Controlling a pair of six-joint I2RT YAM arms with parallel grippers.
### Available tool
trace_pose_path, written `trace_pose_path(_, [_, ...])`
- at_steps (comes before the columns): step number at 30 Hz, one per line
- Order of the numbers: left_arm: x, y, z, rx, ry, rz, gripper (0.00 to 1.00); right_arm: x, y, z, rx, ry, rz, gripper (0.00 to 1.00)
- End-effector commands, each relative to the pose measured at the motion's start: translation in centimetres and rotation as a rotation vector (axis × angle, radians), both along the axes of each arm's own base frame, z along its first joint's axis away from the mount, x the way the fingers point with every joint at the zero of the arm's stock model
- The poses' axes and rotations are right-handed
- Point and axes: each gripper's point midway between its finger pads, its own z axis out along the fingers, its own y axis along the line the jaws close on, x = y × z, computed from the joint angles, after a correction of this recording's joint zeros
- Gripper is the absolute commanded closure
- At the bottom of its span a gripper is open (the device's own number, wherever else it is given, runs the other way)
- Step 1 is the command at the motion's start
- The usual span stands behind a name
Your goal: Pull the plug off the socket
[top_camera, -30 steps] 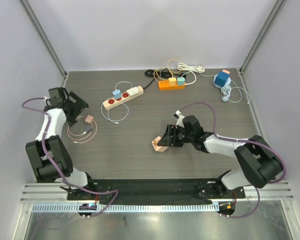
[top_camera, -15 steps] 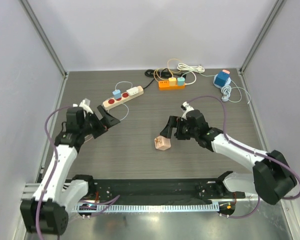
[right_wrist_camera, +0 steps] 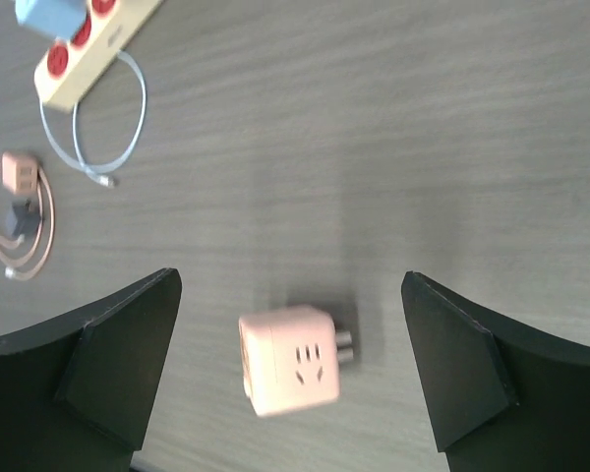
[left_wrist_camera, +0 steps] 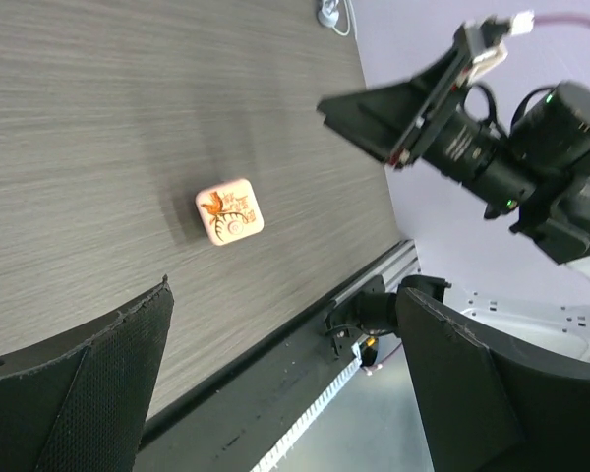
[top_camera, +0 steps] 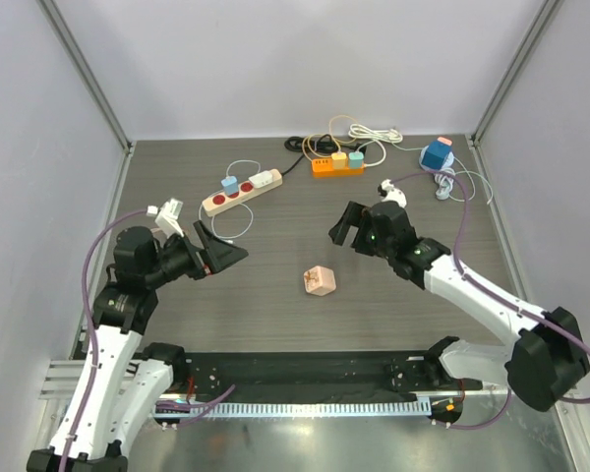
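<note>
Right gripper [top_camera: 345, 225] hangs over the table [top_camera: 275, 315] with its jaws spread wide and empty, just beyond the pink cube socket [top_camera: 320, 280]. The cube lies alone mid-table, and nothing is plugged into the face that shows. Left gripper [top_camera: 221, 252] is likewise wide apart and empty, to the cube's left and pointing toward it. A small pink charger [right_wrist_camera: 20, 175] with a coiled lead lies well apart, so the separation looks done. The next move is probably to reach the right arm to the orange strip at the back and close there, while the left moves to the back left. If more plugs count, the beige strip [top_camera: 241, 193] and orange strip [top_camera: 336, 166] at the back carry some, and loose cables around them could snag a reach
</note>
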Motion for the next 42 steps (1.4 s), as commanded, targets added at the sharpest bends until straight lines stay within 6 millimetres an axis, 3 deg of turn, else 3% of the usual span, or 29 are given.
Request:
trace_pose_path(1, [0.0, -0.9, -0.1, -0.008, 0.01, -0.054, 0.05, 3.7, -0.2, 3.6, -0.02, -0.09, -0.114, 0.0])
trace_pose_path(2, [0.2, -1.0, -0.3, -0.004, 0.015, -0.061, 0.05, 4.5, 0.0, 2.7, -0.049, -0.072, -0.121, 0.0])
trace_pose_path(3, [0.3, -1.3, -0.4, -0.002, 0.015, -0.076, 0.06, 5.6, 0.2, 3.8, -0.05, -0.097, -0.141, 0.0])
trace_pose_path(5, [1.2, -1.5, -0.8, 0.012, 0.044, -0.083, 0.06, 7.1, 1.0, 3.7, -0.075, -0.109, -0.135, 0.0])
trace_pose_path(10, [3.6, -1.4, -1.5, 0.069, 0.098, -0.071, 0.07, 13.1, 3.6, 2.4, -0.147, -0.128, -0.148, 0.01])
trace_pose_path(12, [5.1, -1.2, -1.9, 0.09, 0.117, -0.043, 0.08, 15.6, 5.0, 3.6, -0.135, -0.165, -0.148, 0.02])
trace_pose_path(14, [6.2, -1.0, -2.8, 0.113, 0.151, -0.019, 0.09, 17.8, 6.1, 1.7, -0.137, -0.147, -0.132, 0.05])
trace_pose_path(15, [6.9, -0.5, -2.7, 0.138, 0.154, 0.016, 0.1, 19.3, 6.9, 3.3, -0.111, -0.18, -0.121, 0.06])
trace_pose_path(16, [7.6, -0.1, -3.1, 0.157, 0.17, 0.048, 0.1, 20.4, 7.3, 1.0, -0.124, -0.146, -0.103, 0.06])
trace_pose_path(17, [8.1, 0.2, -3.3, 0.167, 0.184, 0.079, 0.09, 21.4, 7.6, 0.8, -0.095, -0.136, -0.067, 0.08])
trace_pose_path(18, [8.9, 0.6, -3.9, 0.175, 0.206, 0.118, 0.09, 22.8, 8.6, 2.4, -0.053, -0.165, -0.025, 0.09])
trace_pose_path(19, [9.9, 1.3, -4.2, 0.167, 0.233, 0.195, 0.09, 23.5, 9.1, 1.9, -0.043, -0.162, 0.028, 0.1])
trace_pose_path(20, [10.5, 1.5, -4.5, 0.157, 0.244, 0.226, 0.09, 24.0, 10.0, -0.1, -0.004, -0.118, 0.119, 0.14])
trace_pose_path(21, [12.0, 1.9, -4.8, 0.138, 0.236, 0.267, 0.09, 25.3, 10.6, 1.1, 0.023, -0.148, 0.138, 0.16])
trace_pose_path(22, [12.7, 2.5, -5.7, 0.128, 0.262, 0.312, 0.09, 26.1, 10.7, 1.0, 0.037, -0.15, 0.15, 0.18])
trace_pose_path(23, [13.7, 3.5, -6.2, 0.074, 0.308, 0.374, 0.15, 26.8, 10.8, -1.2, 0.05, -0.113, 0.18, 0.25])
trace_pose_path(24, [15.4, 3.9, -6.9, 0.038, 0.315, 0.398, 0.2, 27.9, 11.3, 0.1, 0.072, -0.147, 0.193, 0.28])
trace_pose_path(25, [16.1, 4.1, -7.6, -0.004, 0.349, 0.398, 0.33, 28.3, 11.6, 0.1, 0.086, -0.146, 0.209, 0.3])
trace_pose_path(26, [17.2, 5.2, -8.0, -0.055, 0.385, 0.447, 0.36, 28.9, 11.9, -2.0, 0.084, -0.12, 0.221, 0.34])
trace_pose_path(27, [18.3, 5.5, -8.0, -0.075, 0.371, 0.458, 0.38, 29.7, 12.3, -0.6, 0.098, -0.157, 0.237, 0.35])
trace_pose_path(28, [19.2, 5.5, -9.9, -0.067, 0.421, 0.459, 0.4, 30.1, 12.5, -1.1, 0.097, -0.161, 0.242, 0.37])
trace_pose_path(29, [20.7, 7.1, -9.3, -0.068, 0.408, 0.501, 0.45, 30.5, 12.8, -1.2, 0.101, -0.168, 0.251, 0.44])
trace_pose_path(31, [22.4, 8.6, -10.7, -0.039, 0.418, 0.544, 0.49, 31.5, 13.9, -1.7, 0.124, -0.191, 0.28, 0.48])
trace_pose_path(34, [24.9, 10.2, -10.4, -0.003, 0.384, 0.59, 0.52, 32.9, 14.5, -2.6, 0.143, -0.21, 0.273, 0.54])
trace_pose_path(36, [26.9, 11.0, -10.6, 0.015, 0.377, 0.596, 0.52, 33.8, 15.0, -2.1, 0.176, -0.244, 0.269, 0.57])
trace_pose_path(37, [27.5, 11.3, -10.8, 0.026, 0.385, 0.601, 0.53, 34.0, 15.4, -3.6, 0.186, -0.23, 0.27, 0.57])
trace_pose_path(39, [28.6, 11.8, -12.4, 0.045, 0.427, 0.613, 0.52, 34.5, 15.9, -3.3, 0.221, -0.235, 0.262, 0.59])
trace_pose_path(40, [29.8, 12.1, -11.7, 0.046, 0.4, 0.615, 0.5, 34.4, 16.2, -4.0, 0.242, -0.213, 0.256, 0.6])
trace_pose_path(42, [31.3, 12.3, -12.9, 0.061, 0.445, 0.604, 0.45, 34.2, 16.8, -5.7, 0.248, -0.182, 0.249, 0.63])
